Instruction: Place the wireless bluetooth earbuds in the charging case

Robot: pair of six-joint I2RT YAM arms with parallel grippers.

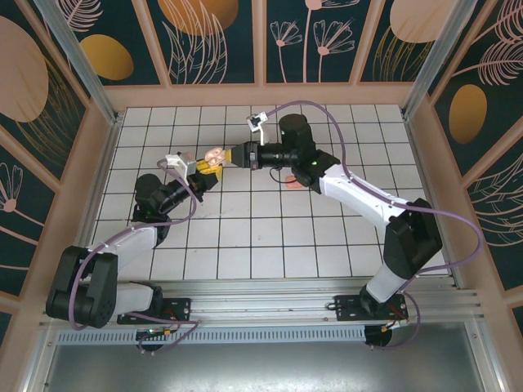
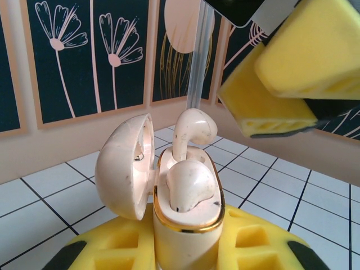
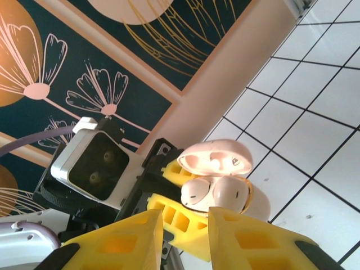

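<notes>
Tiled floor (image 1: 245, 237) lies open beneath charging case (image 2: 183, 239), clamped by left gripper (image 1: 203, 169); right gripper (image 3: 185, 220), seemingly parted and empty, hovers just beside its earbuds (image 2: 190, 180).

The charging case (image 2: 181, 243) sits in the left gripper (image 1: 204, 169), its lid (image 2: 124, 166) to the left. One earbud (image 2: 191, 183) lies in it, and a second earbud (image 2: 191, 132) stands behind. The right gripper (image 3: 185, 228) is near, upper right.

No legible text, brand or number anywhere, charging case (image 2: 183, 239) included.

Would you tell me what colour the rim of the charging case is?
Gold; the charging case rim shows best in the left wrist view.
</notes>
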